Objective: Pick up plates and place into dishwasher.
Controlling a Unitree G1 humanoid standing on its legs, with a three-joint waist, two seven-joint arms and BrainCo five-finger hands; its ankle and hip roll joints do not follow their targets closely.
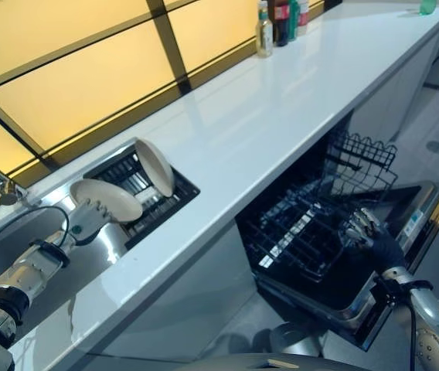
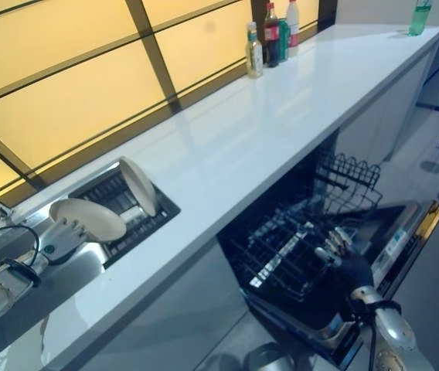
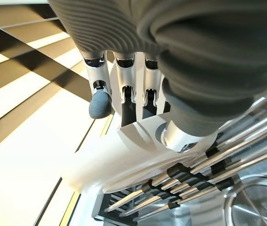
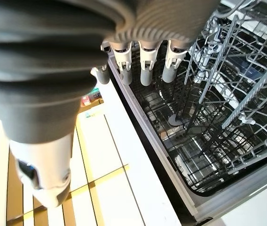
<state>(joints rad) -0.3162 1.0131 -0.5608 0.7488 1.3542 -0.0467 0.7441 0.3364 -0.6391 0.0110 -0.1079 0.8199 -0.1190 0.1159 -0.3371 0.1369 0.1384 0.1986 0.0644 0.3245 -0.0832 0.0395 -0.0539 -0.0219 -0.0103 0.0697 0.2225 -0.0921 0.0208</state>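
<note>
The left hand (image 1: 88,219) grips a plate (image 1: 105,199) lying nearly flat above the sink rack (image 1: 148,202); a second plate (image 1: 155,167) stands on edge there. The right hand (image 1: 368,230) hangs relaxed, holding nothing, over the dishwasher rack (image 1: 304,232).

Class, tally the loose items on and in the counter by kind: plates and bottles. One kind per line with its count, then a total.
Plates: 2, one held in the left hand over the sink, one leaning in the sink rack.
Bottles: 5, four grouped at the far window end, one green at the far corner.
Total: 7
</note>
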